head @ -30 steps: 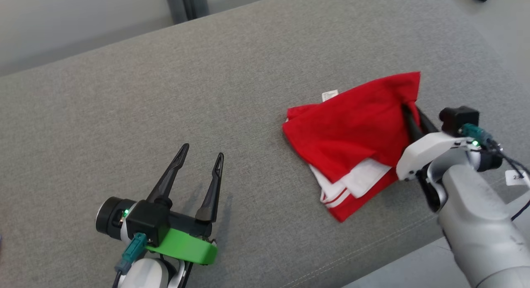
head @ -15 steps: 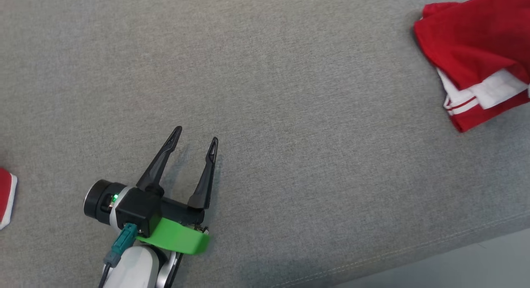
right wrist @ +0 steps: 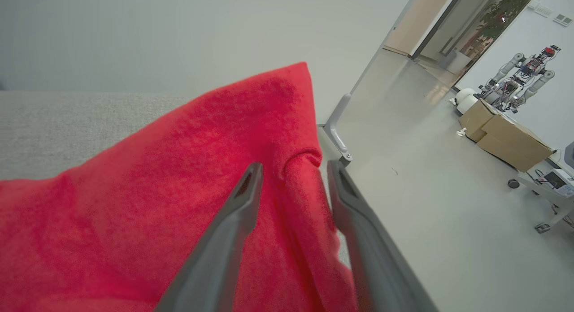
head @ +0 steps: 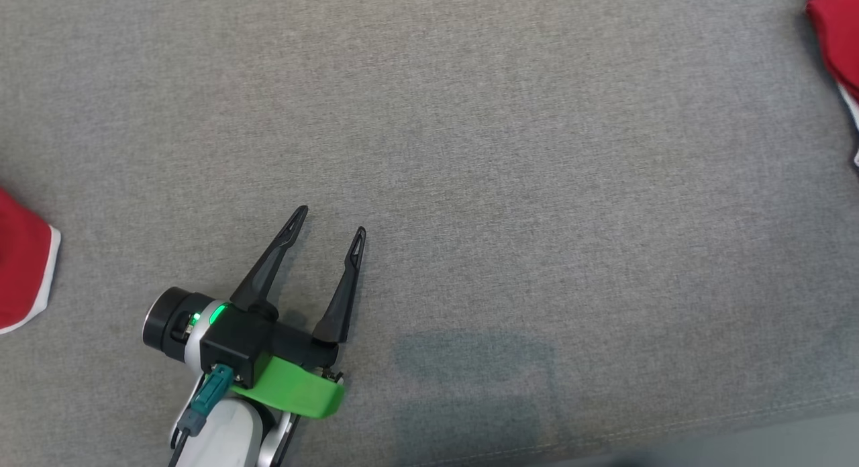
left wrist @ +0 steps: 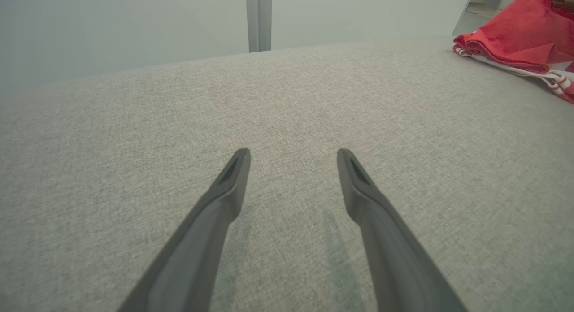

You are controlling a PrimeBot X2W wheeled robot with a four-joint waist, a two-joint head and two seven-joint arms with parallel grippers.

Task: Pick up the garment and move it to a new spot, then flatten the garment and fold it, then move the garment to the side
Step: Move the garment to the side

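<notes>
Soft, even overhead light leaves all views bright and low in contrast. A dim, square-edged shadow lies on the grey cushion near the head view's bottom edge, and the left gripper casts faint shadows. Wrist views bow at the edges; finger bases blur.

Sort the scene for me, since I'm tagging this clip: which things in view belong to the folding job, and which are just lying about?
Job in hand: folded red garment; right gripper; left gripper.
Lying about: red-and-white cloth at the left edge; cardboard box; other robot.
</notes>
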